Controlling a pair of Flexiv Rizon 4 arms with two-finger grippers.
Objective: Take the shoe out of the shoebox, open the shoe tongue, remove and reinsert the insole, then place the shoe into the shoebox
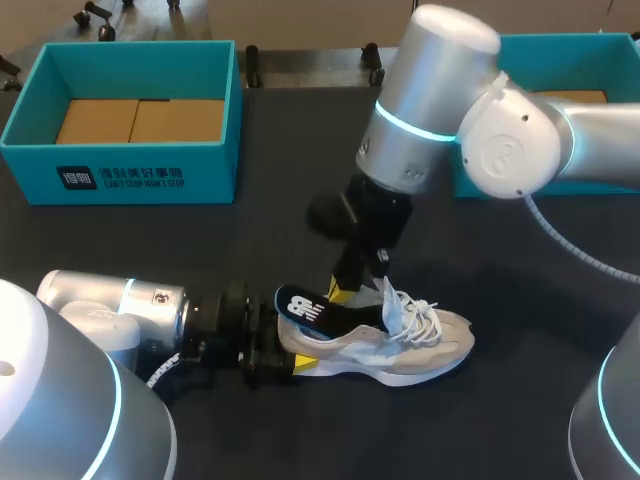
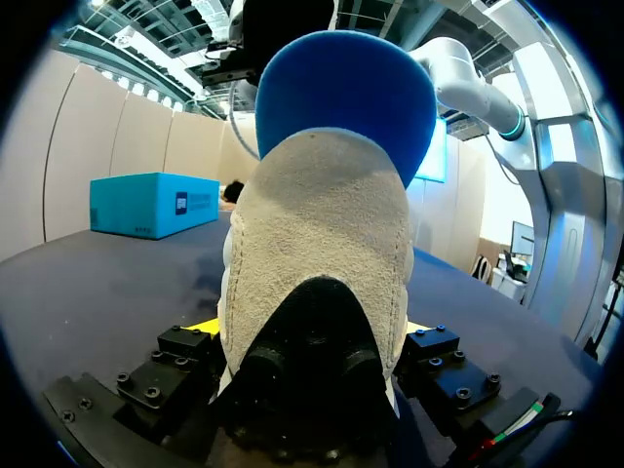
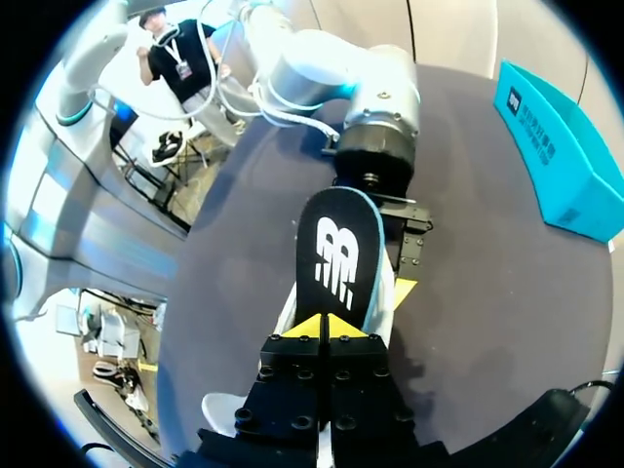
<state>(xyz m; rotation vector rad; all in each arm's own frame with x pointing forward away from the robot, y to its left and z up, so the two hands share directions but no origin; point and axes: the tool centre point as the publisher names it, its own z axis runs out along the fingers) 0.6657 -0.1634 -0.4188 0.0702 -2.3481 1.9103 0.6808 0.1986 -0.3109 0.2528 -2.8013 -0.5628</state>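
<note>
Left box (image 1: 120, 180), front wall: a square logo with white characters and two lines of small dark print beside it. Insole (image 1: 305, 308), heel end: one large white logo mark, seen plainly on the insole (image 3: 336, 258) in the right wrist view. Right box (image 2: 156, 205): small dark label, too small to read.

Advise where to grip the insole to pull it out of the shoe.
Pinch the insole across its two flat faces at the raised heel half, coming from above: it is thin and tilts up out of the shoe collar. The right gripper is shut further forward, near the tongue; the left gripper clamps the heel.
</note>
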